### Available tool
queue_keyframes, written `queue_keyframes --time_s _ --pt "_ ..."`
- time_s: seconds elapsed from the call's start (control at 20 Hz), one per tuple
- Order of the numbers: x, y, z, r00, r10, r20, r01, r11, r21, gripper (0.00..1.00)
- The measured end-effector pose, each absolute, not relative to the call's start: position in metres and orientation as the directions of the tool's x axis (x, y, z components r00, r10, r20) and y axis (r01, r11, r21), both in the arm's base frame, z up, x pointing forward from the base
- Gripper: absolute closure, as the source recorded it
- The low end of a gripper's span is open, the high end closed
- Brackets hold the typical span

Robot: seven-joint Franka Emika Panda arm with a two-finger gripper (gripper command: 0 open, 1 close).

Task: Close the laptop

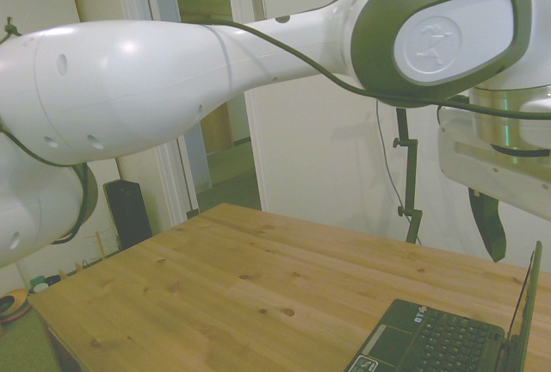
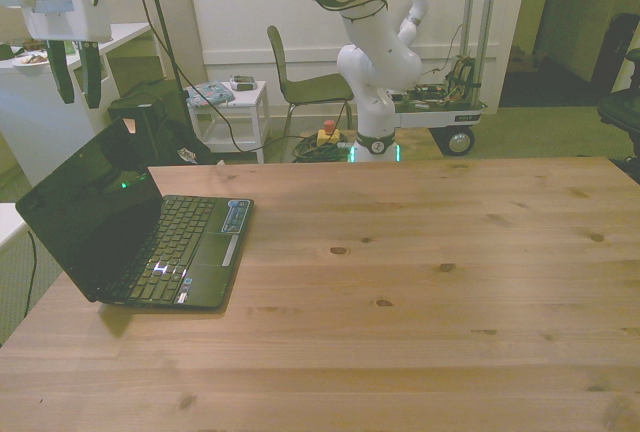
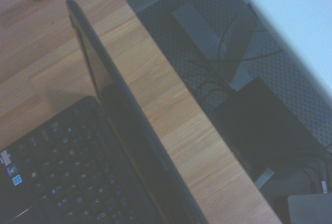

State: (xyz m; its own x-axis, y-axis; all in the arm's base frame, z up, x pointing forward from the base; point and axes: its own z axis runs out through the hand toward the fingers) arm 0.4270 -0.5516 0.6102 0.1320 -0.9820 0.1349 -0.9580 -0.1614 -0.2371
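Observation:
The laptop point(image 2: 150, 227) stands open near the table edge at the front view's left, its dark screen upright and leaning back, its keyboard point(image 2: 170, 247) dark. My gripper point(image 2: 77, 80) hangs open well above the lid's top edge and holds nothing. In the side view the gripper point(image 1: 492, 238) is just left of the lid's top, with the laptop base point(image 1: 430, 337) below it. The wrist view looks straight down on the thin lid edge point(image 3: 122, 115) and the keys point(image 3: 62, 175).
The wooden table point(image 2: 420, 282) stretches wide toward the front view's right. Beyond the laptop's side of the table are a white counter point(image 2: 30, 102), a black box point(image 2: 150, 122) on the floor and loose cables point(image 3: 233, 63). A chair point(image 2: 300, 77) stands behind.

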Motion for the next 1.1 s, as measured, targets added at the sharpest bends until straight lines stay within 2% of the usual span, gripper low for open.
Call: queue_keyframes --time_s 0.45,0.7,0.9,1.1 --pt "0.427 -0.582 0.594 0.117 -0.985 0.125 -0.962 -0.143 -0.234 1.0" --pt "0.405 -0.601 0.589 0.071 -0.99 0.125 -0.971 -0.097 -0.217 1.0" --pt "0.382 -0.622 0.569 0.027 -0.994 0.103 -0.979 -0.047 -0.2 1.0" --pt "0.383 -0.632 0.547 0.018 -0.997 0.081 -0.982 -0.033 -0.187 1.0"
